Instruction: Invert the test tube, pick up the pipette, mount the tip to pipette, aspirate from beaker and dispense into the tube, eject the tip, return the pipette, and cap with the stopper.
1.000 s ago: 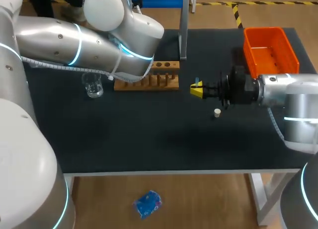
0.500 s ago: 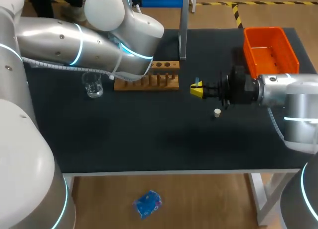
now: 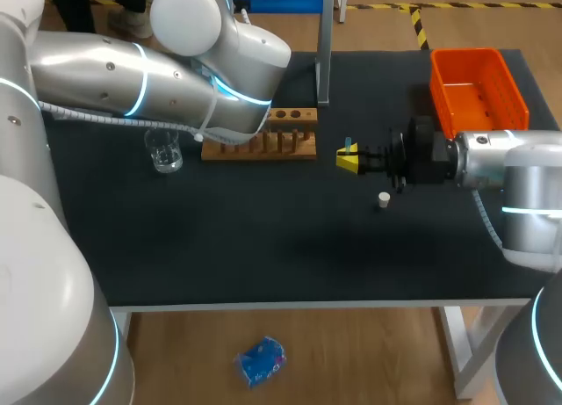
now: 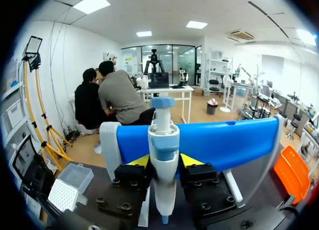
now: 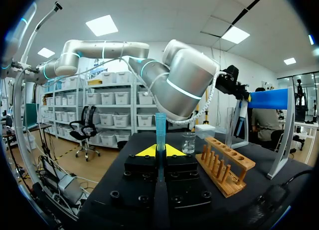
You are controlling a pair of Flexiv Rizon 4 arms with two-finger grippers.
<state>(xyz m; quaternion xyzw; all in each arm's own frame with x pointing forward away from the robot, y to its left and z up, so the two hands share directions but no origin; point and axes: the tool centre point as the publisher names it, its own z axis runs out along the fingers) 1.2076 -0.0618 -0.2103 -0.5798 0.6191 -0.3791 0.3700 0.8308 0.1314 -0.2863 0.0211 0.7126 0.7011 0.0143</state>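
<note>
The left end effector (image 4: 164, 160) is closing on the pipette (image 4: 163, 140) from both sides, at the white body just below the blue collar, with the pipette hanging against its blue hanger (image 4: 229, 140). The pipette looks like rigid, light plastic with a smooth, tapering barrel, so a hold high on the thick part should slip least. The plunger on top should be left free.

The right end effector (image 5: 159, 151) pinches the test tube (image 5: 160, 127) low down and holds it upright above the worktop (image 3: 263, 247). The tube is thin-walled, slick and probably brittle, so it calls for light pressure. The small stopper (image 3: 384, 198) lies on the worktop near that end effector and may roll easily.

No label or print is legible on any of these
</note>
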